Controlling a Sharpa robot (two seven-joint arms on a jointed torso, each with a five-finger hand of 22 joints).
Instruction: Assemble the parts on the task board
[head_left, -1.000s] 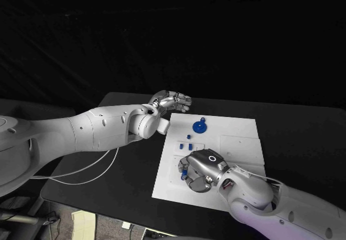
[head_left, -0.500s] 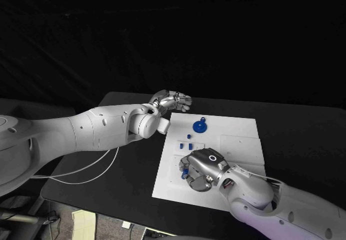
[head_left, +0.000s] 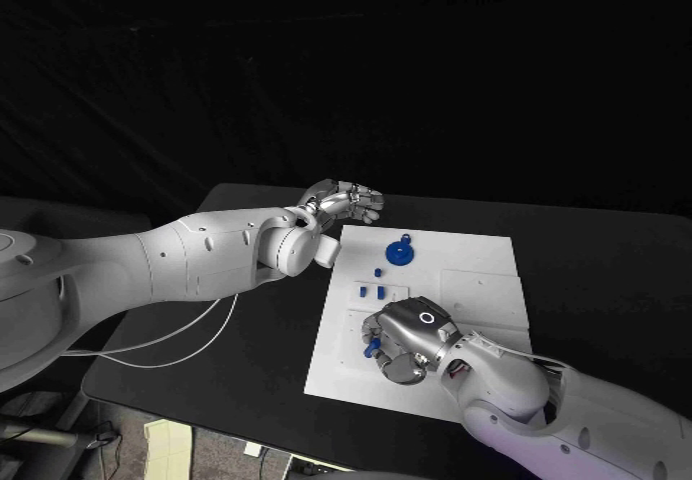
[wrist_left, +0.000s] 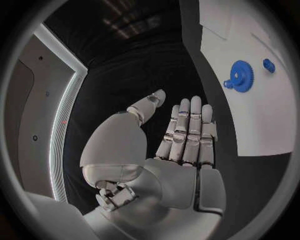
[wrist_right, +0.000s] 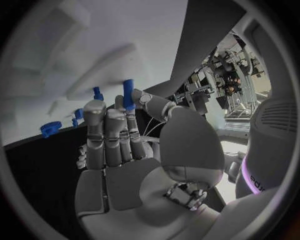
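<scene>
The white task board (head_left: 462, 300) lies in the middle of the black table. My right hand (head_left: 401, 346) hovers low over its near left part and pinches a small blue peg (wrist_right: 128, 95) between thumb and a fingertip; the peg (head_left: 371, 348) pokes out at the hand's left side. A blue gear (head_left: 401, 252) lies on the board's far part, also seen as the gear (wrist_left: 240, 76). Small blue pegs (head_left: 371, 293) stand between the gear and my right hand. My left hand (head_left: 343, 203) hangs past the board's far left corner, its fingers (wrist_left: 186, 130) straight and holding nothing.
Bare black table (head_left: 231, 340) stretches left of the board, under my left forearm (head_left: 188, 262), with white cables (head_left: 173, 345) hanging below it. The board's right half has shallow white recesses (head_left: 483, 290).
My right hand has shifted very slightly over the board with the peg in it. The left arm has not moved.
</scene>
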